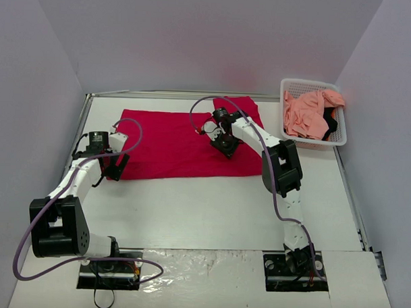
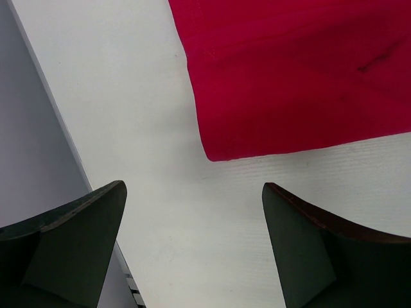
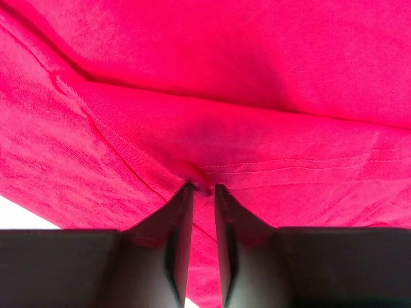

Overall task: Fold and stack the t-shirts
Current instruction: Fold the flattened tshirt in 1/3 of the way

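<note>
Left claw (image 2: pixel 192 189) spread wide; right claw (image 3: pixel 202 187) pinching red t-shirt (image 3: pixel 225 77)

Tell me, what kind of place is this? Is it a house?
Probably a robot lab, not a house: two robot arms bolted to a white table, plain walls boxing it in, a red t-shirt laid out.

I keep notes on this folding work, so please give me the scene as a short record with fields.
red t-shirt: spread on the table
pink t-shirt: crumpled in the basket, beside a black garment
basket: white, at the far right
left gripper: open, above bare table near the red t-shirt's corner
right gripper: closed on a fold of the red t-shirt
</note>
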{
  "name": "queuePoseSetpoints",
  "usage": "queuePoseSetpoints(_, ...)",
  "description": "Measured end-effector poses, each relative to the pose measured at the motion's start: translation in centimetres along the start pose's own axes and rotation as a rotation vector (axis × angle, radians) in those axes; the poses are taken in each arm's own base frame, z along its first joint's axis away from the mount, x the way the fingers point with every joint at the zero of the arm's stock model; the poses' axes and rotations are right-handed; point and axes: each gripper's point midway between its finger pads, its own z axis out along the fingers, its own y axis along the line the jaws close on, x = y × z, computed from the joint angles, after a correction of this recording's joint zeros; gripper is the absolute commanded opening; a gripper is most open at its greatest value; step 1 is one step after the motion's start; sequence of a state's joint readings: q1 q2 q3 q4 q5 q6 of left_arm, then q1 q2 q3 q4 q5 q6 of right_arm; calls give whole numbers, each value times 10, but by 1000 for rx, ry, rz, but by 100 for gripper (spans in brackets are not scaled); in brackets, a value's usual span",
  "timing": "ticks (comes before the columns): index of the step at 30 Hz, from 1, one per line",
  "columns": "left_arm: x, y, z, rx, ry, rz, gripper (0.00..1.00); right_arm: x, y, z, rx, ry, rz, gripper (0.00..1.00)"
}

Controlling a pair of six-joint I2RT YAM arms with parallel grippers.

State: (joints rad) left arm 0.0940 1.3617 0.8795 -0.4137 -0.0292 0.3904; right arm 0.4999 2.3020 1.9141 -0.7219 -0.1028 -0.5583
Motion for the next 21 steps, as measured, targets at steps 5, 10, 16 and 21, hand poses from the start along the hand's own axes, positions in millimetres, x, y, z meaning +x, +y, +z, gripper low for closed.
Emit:
queuePoseSetpoints(5, 4, -3, 2, 8, 9, 1, 86, 5, 3, 3, -12, 15, -7, 0)
queuePoseSetpoints(10, 4, -3, 2, 10, 11, 0, 86, 5, 3, 3, -12, 15, -8, 0)
queuePoseSetpoints(16, 5, -4, 3, 13, 12, 0, 86, 5, 3, 3, -12, 15, -8, 0)
queuePoseSetpoints(21, 5, -4, 3, 13, 12, 0, 86, -1, -1, -3, 2, 2, -8, 0)
